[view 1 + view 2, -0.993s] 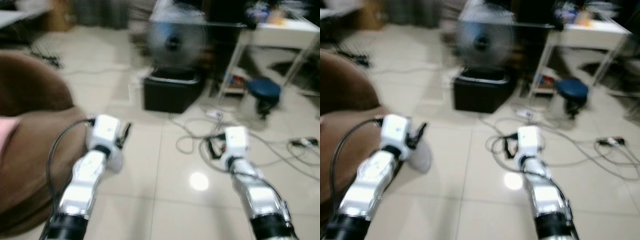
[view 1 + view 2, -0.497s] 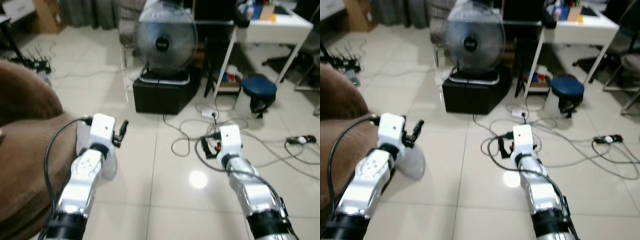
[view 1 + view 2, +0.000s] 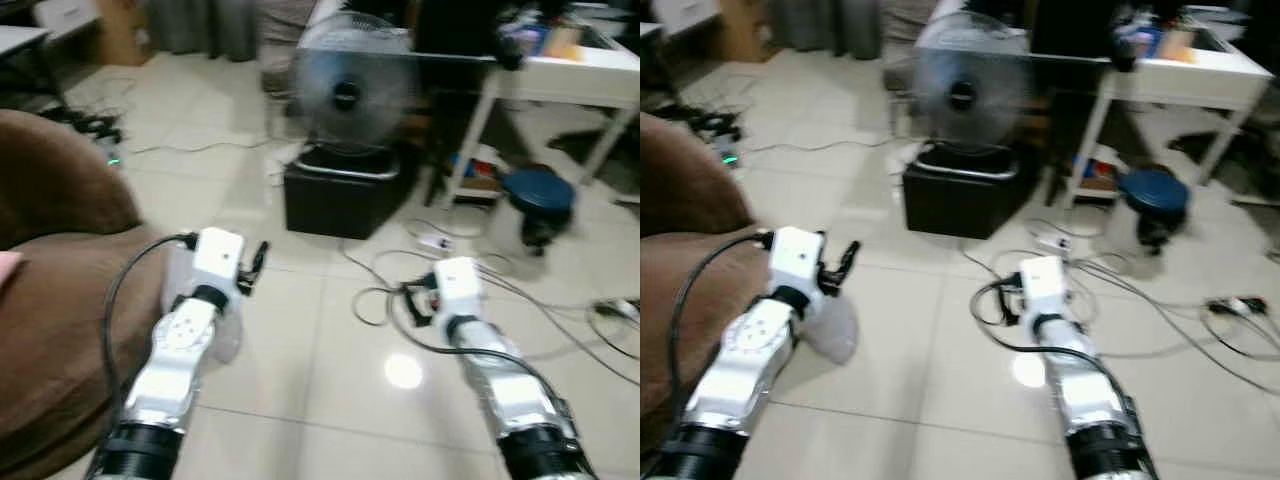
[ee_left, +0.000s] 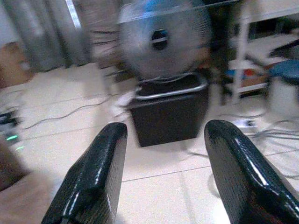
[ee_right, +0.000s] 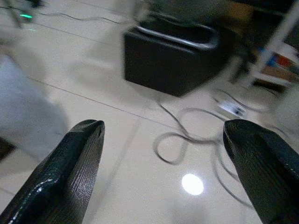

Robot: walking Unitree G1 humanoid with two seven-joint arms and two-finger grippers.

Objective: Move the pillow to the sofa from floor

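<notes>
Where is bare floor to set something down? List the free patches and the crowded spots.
Free: the tiles between the brown sofa and the cable loops; also left of the black box. Crowded: cables toward the white desk and blue stool.

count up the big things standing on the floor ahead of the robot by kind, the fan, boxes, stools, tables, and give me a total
Fan: 1
Black box under the fan: 1
Blue stool: 1
White table: 1
Brown sofa, on the robot's left: 1
Total: 5
</notes>
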